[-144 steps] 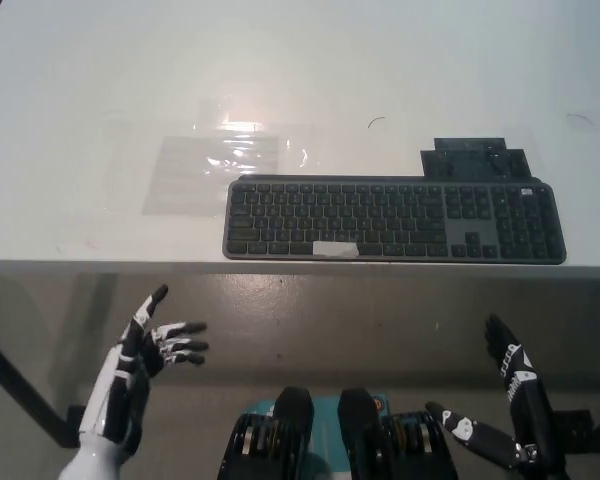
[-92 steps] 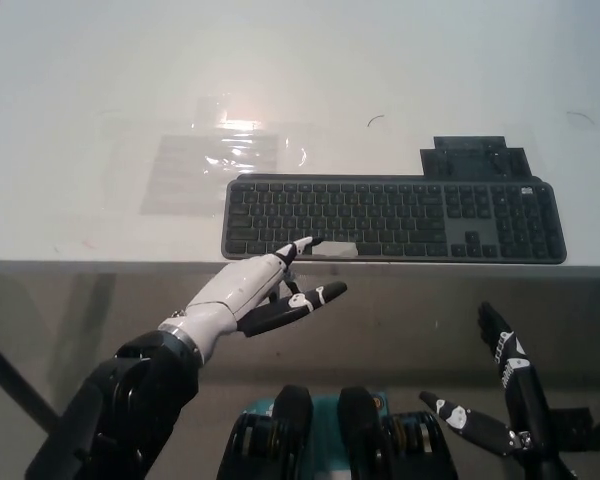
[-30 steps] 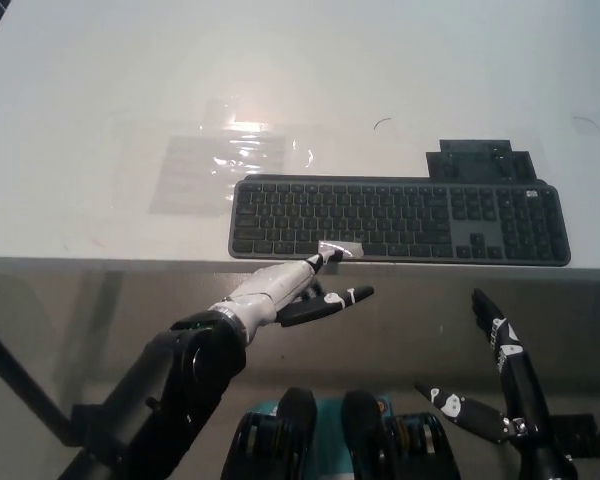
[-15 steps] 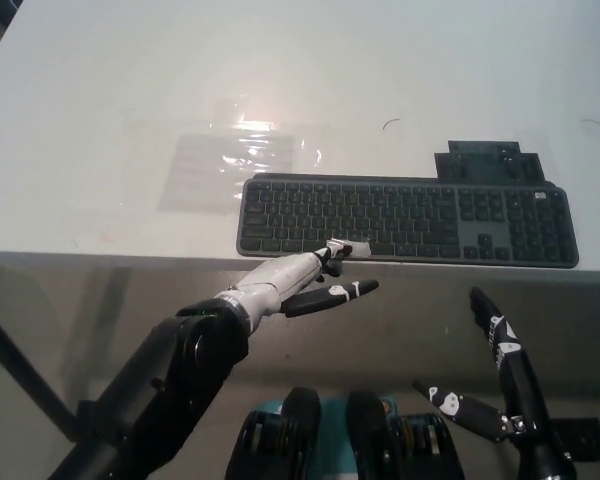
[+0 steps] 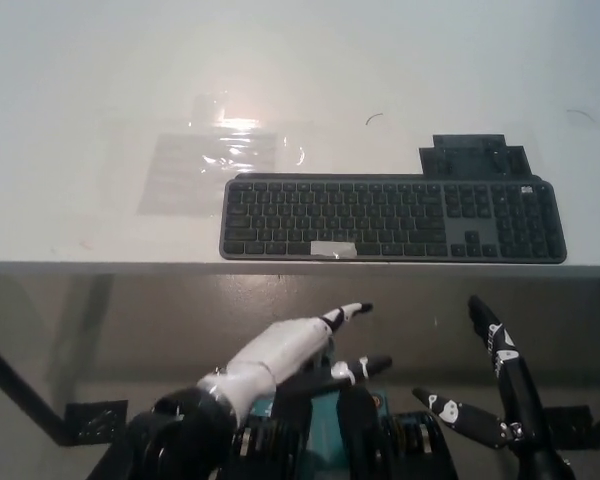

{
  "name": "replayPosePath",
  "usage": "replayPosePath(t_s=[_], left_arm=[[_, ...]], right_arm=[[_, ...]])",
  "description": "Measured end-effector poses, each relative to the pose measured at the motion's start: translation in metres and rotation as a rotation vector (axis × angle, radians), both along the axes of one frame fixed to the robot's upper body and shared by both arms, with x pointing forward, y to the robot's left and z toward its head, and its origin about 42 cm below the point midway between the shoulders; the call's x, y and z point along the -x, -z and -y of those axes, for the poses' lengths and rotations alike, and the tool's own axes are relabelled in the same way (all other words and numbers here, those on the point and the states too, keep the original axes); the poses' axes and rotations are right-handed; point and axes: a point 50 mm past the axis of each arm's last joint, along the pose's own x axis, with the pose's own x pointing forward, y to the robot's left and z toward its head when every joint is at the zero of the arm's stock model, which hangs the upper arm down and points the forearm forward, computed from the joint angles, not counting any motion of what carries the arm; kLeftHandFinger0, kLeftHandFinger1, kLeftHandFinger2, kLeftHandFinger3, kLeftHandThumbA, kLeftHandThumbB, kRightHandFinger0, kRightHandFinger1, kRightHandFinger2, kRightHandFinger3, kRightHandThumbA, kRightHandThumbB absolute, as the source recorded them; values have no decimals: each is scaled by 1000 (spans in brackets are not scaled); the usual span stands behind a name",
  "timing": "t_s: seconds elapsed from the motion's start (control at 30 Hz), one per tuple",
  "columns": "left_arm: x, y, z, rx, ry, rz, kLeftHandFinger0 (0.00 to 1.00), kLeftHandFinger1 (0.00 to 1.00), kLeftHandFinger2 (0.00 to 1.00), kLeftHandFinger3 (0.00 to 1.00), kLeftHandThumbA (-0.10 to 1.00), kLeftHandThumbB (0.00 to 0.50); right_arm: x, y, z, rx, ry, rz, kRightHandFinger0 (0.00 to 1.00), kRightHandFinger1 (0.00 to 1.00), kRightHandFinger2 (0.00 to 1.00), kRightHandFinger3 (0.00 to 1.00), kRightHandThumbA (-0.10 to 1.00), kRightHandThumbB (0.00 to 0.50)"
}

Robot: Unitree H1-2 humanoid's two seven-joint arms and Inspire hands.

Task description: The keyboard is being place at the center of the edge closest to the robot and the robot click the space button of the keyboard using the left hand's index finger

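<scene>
Though slim and matte, dark rectangular keyboard

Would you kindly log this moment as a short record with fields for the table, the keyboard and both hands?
table: white, near edge runs across the picture
keyboard: dark, flat along the near edge, right of middle
space bar: marked with pale tape, nothing on it
left hand: below the table edge, off the keyboard, holds nothing, one finger pointing to the right
right hand: lower right, open, resting
other: clear sheet left of the keyboard; dark plate behind it
</scene>
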Motion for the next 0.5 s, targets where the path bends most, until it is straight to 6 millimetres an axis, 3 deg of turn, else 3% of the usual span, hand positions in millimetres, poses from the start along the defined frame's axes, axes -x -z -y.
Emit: replayPosePath(t_s=[0.03,0.07,0.23,0.33,0.4,0.43,0.5], left_arm=[[7,-5,0,18,7,11,0,5,123,1000,1000,378],[16,-11,-2,41,17,24,0,0,30,1000,1000,389],[51,-34,-16,128,40,75,0,0,0,1000,1000,262],[72,-45,-33,184,29,98,30,0,3,1000,1000,288],[89,-50,-50,238,1,99,190,107,166,1000,1000,271],[93,-49,-54,250,-9,91,383,287,342,1000,1000,272],[104,-42,-66,281,-39,53,981,825,907,1000,1000,256]], right_arm=[[0,1,0,0,0,-2,1000,1000,1000,1000,1000,295],[0,2,0,0,0,-7,1000,1000,1000,1000,1000,296],[4,6,1,1,2,-23,1000,1000,1000,1000,1000,298],[6,8,1,1,3,-31,1000,1000,1000,1000,1000,307],[9,10,1,1,4,-37,1000,1000,1000,1000,1000,305],[9,11,1,1,3,-39,1000,1000,1000,1000,1000,312],[12,13,1,0,3,-46,1000,1000,1000,1000,1000,310]])
